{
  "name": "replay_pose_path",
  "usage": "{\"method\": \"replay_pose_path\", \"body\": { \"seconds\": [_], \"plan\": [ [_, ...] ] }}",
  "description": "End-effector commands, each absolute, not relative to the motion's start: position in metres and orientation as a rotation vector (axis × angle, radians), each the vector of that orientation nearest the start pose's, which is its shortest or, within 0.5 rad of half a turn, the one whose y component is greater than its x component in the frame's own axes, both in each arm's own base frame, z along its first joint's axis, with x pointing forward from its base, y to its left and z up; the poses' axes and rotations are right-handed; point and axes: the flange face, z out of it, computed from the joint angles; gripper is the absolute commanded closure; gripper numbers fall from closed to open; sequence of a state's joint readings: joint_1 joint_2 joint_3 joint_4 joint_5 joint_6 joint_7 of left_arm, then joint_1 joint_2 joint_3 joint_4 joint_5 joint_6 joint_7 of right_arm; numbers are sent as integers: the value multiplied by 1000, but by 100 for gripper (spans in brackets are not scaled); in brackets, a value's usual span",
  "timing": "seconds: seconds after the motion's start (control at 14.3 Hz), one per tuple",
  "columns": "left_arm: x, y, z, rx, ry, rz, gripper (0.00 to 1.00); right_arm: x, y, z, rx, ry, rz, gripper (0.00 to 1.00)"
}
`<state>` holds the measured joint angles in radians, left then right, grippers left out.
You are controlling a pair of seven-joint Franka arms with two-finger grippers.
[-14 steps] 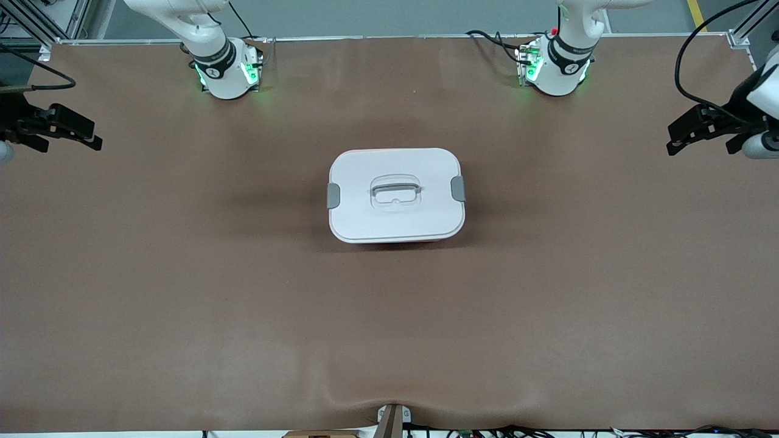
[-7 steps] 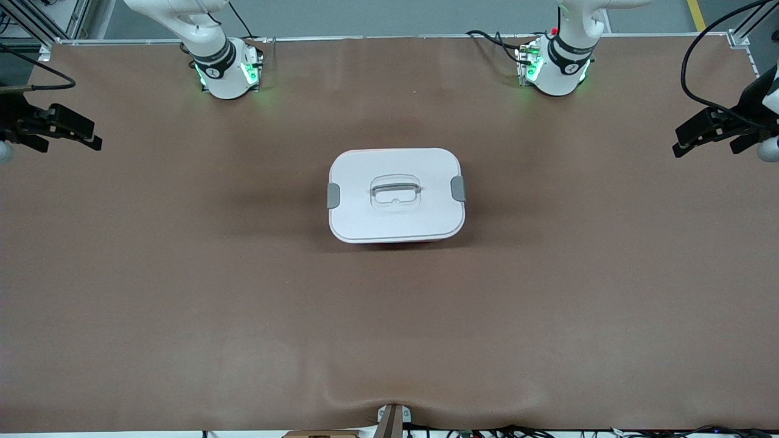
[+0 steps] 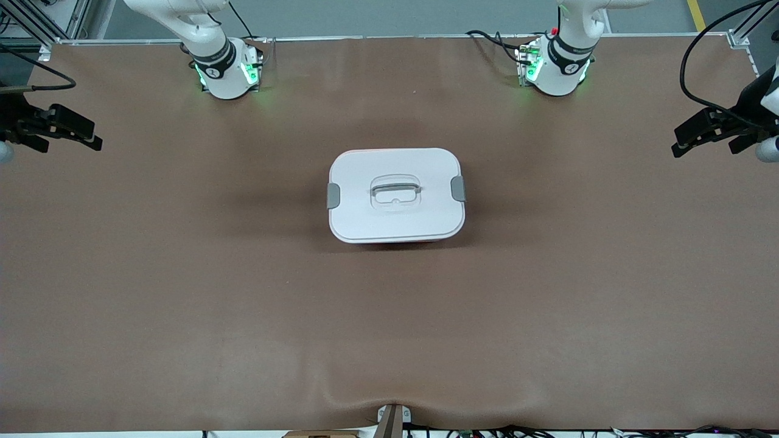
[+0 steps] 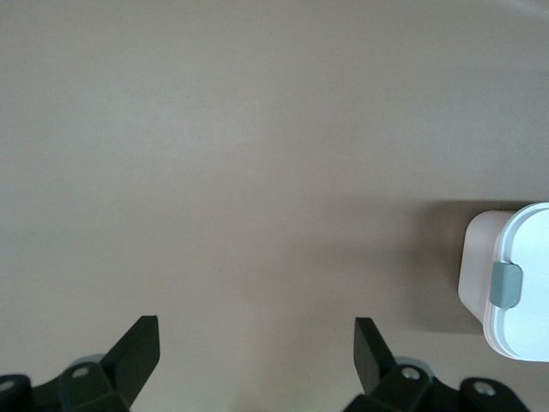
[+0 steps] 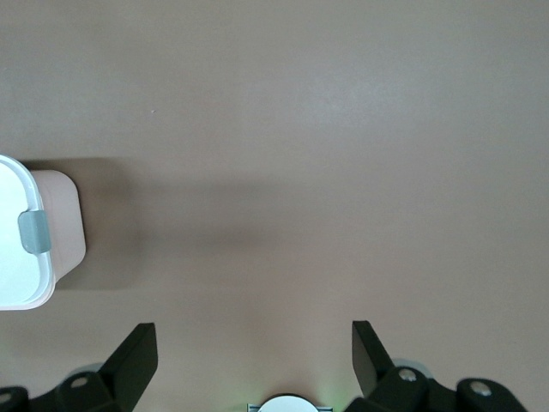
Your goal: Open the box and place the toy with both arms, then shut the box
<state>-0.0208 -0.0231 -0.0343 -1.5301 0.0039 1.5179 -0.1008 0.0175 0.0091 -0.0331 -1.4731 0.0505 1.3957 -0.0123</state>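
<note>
Two white robot arms stand at a brown table (image 3: 182, 304), their bases along the edge farthest from the front camera. One closed box (image 3: 396, 194) sits near the middle of the table, between the two arm bases and nearer to the front camera than both. Its white lid (image 3: 395, 213) is on, with a grey clip (image 3: 333, 195) at the end toward the right arm, another grey clip (image 3: 458, 188) at the end toward the left arm, and a recessed handle (image 3: 395, 192) in the centre. A thin strip of the pink tub shows under the lid's edge nearest the front camera. The toy is not visible in any view.

The left gripper (image 3: 700, 135) hangs over the left arm's end of the table, well apart from the box, jaws spread wide and empty. The right gripper (image 3: 76, 131) hangs over the right arm's end of the table, also well apart from the box, jaws spread wide and empty. Each wrist view shows bare table between the jaws, with one clipped end of the box at the edge of the picture.
</note>
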Motion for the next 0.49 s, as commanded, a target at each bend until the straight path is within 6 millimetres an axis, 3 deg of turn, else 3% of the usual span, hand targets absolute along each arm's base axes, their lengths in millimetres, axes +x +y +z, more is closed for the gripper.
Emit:
{"method": "replay_pose_path", "body": {
  "seconds": [0.0,0.42],
  "plan": [
    [539,-33,652,-3144,-82,-31,0,540,-3,654,-3088,6,129,0],
    [540,-37,650,-3144,-77,-26,0,540,-4,654,-3088,8,129,0]
  ]
}}
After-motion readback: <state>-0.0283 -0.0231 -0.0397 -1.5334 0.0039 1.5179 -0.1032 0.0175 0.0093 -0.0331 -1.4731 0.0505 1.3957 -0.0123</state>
